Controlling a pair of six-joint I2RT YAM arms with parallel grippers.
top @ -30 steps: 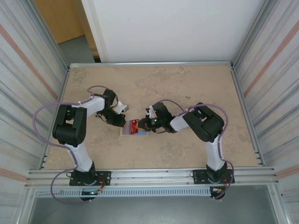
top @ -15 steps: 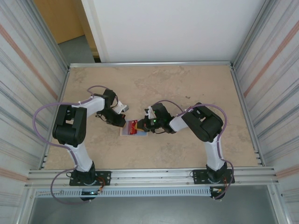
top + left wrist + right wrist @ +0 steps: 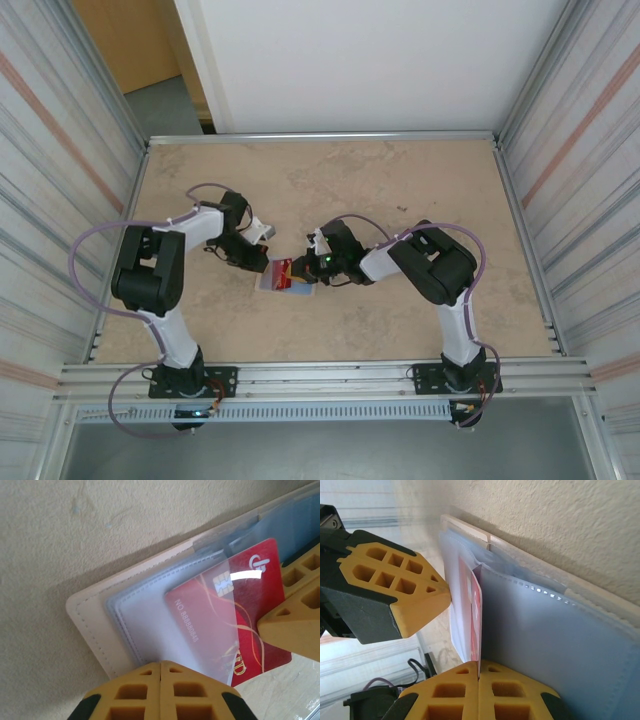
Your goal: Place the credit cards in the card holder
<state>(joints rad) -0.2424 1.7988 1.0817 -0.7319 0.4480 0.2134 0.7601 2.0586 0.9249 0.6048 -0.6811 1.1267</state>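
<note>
With the right gripper (image 3: 479, 669) pinching the card (image 3: 260, 597) and the left gripper (image 3: 160, 666) shut at the holder (image 3: 87, 615)'s pocket mouth, the card should slide in flat, square to the stitching.

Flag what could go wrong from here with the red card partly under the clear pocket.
The red card sits skewed, about half of it outside the clear pocket; pushed on, it may jam against the stitching or bend.
The left tool seems to pinch just the pocket's edge; if the film slips, the opening closes on the card.
The right tool grips the card by a thin edge, so it could pivot or slip out.
</note>
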